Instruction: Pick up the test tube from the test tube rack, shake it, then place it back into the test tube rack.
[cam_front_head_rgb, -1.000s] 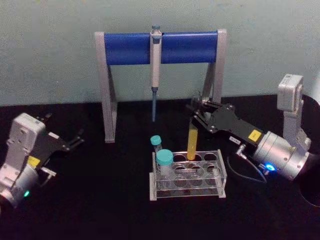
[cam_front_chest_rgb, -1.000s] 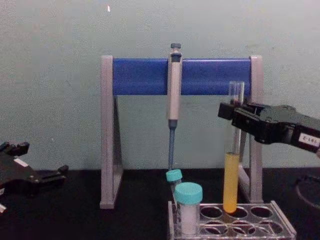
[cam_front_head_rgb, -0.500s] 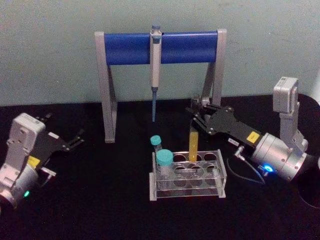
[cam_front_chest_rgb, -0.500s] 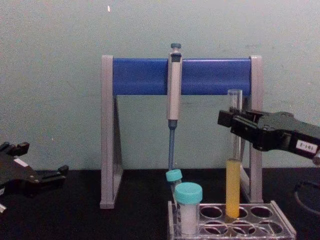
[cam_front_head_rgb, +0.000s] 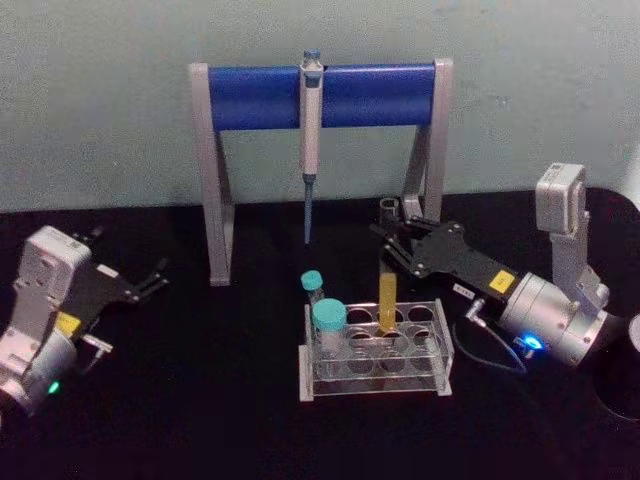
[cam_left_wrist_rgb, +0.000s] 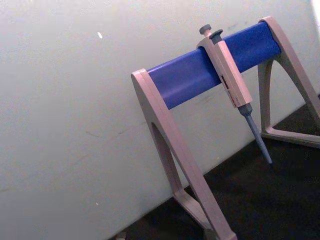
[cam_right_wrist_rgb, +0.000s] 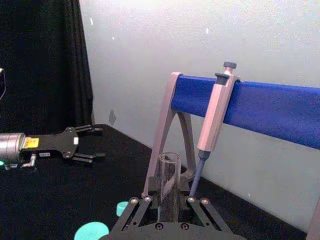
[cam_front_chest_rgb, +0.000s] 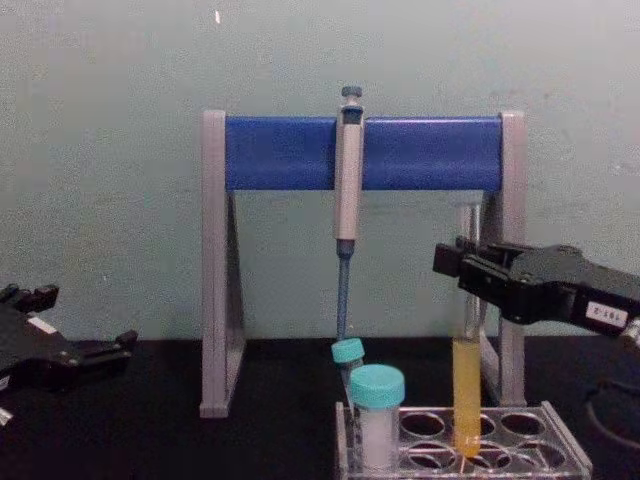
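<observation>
The test tube, long clear glass with yellow-orange liquid in its lower part, stands upright with its lower end inside a back-row hole of the test tube rack. My right gripper is shut on the tube's upper part. The chest view shows that gripper coming in from the right, with the tube reaching down into the clear rack. In the right wrist view the tube's open mouth rises between the fingers. My left gripper rests open at the far left on the black table.
A grey-and-blue pipette stand stands behind the rack with a pipette hanging from its bar. A wide teal-capped tube and a slimmer teal-capped one occupy the rack's left end. A cable lies right of the rack.
My right gripper has come down with the test tube, and the tube's lower end has sunk from just above the rack into a hole. The left arm has stayed still.
</observation>
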